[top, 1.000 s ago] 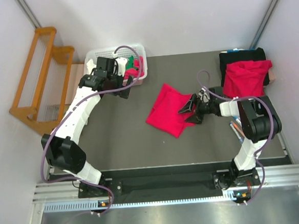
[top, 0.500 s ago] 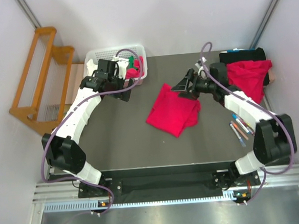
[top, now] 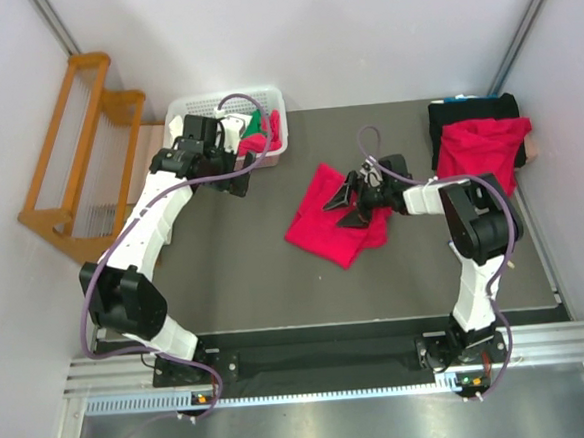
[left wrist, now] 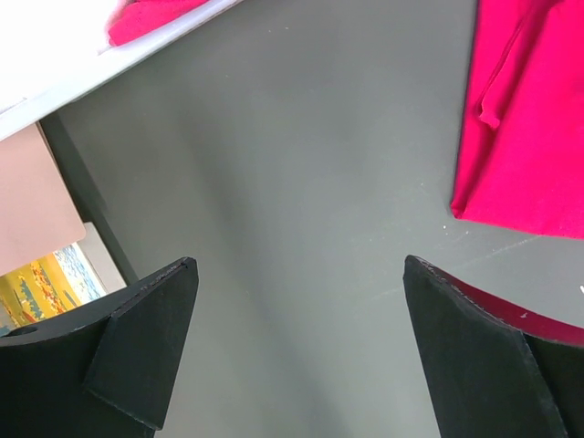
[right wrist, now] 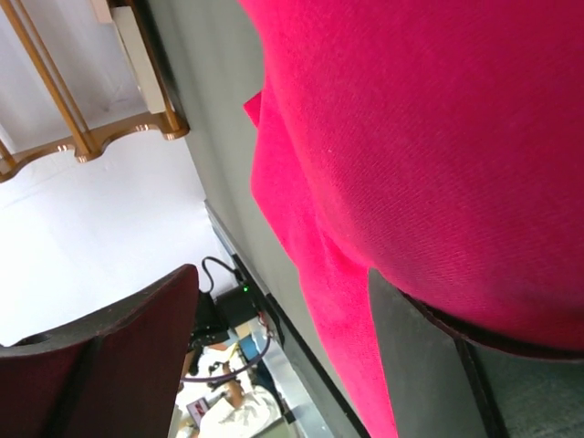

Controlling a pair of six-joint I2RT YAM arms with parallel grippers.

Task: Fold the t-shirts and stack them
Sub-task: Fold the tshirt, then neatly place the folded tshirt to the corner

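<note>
Overhead, both arms: this view alone shows the pair together. My left gripper (top: 237,175) hangs just beside the white basket (top: 179,115) at the far left, and my right gripper (top: 346,203) is low on the red t-shirt (top: 323,232) lying rumpled mid-table.
Overhead, far right: a second red t-shirt (top: 483,150) is draped on a folded black cloth (top: 465,112) in the corner, and neither wrist camera catches it.
Overhead, basket: a green cloth (top: 255,119) and some red cloth (top: 268,135) sit inside. A wooden rack (top: 71,134) stands off the table to the left.
Left wrist adds: bare grey table (left wrist: 274,182) lies under me, the basket's rim cuts the top-left corner, and an edge of the mid-table shirt is off to the right, well apart from my left fingers (left wrist: 137,356).
Left hand: spread as wide as it goes, nothing between the jaws, touching nothing.
Right wrist adds: red cloth fills about the right half of the view, which is detail the overhead can't give. The shirt bulges over one of my right fingers (right wrist: 456,365) and rests against it, while the other finger stands clear of the cloth.
Right hand: jaws well apart, not pinching. The shirt's edge hangs into the gap, in contact on one side only.
</note>
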